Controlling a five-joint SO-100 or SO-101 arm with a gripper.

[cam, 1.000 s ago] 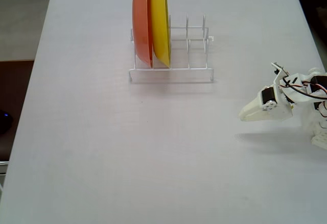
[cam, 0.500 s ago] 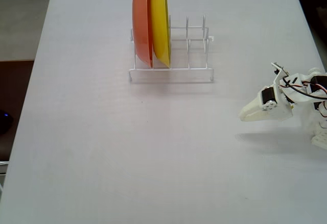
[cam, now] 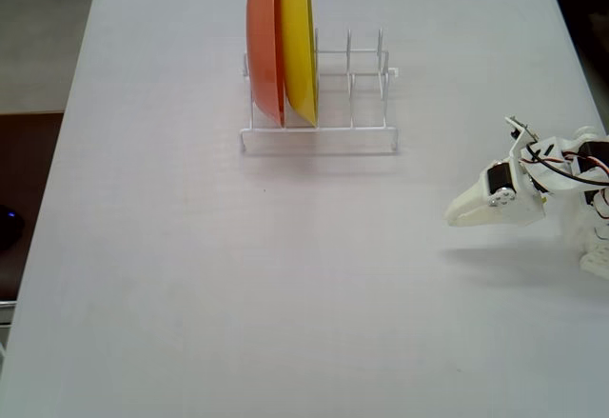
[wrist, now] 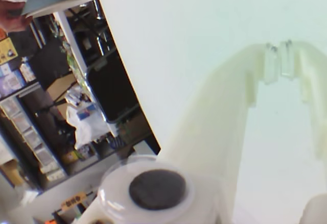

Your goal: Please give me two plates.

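White tabletop point(cam: 190, 294) fills the fixed view, bare but for a white wire dish rack point(cam: 324, 104) near the far edge and the arm parked at the right side. Two plates stand upright on edge in the rack's leftmost slots: an orange-red plate point(cam: 265, 42) and a yellow plate point(cam: 299, 42), close together, perhaps touching. The slots to their right are empty.

No light blue or cream-white plate shows on the table in either view. In the wrist view, at the top left beyond the table edge, a hand point(wrist: 13, 14) seems to hold a pale, flat, rimmed thing; whether that is one of the plates is too cropped to tell.

The gripper point(wrist: 280, 63) hangs low over bare table, well apart from the rack, its fingers drawn nearly together with only a slit between the tips, and nothing held.

Judging from this, the delivery looks finished and the arm is at rest. If any step remains, it is to stay tucked clear of the rack and leave the two remaining plates alone.

The arm's base is cut off at the right edge of the fixed view.
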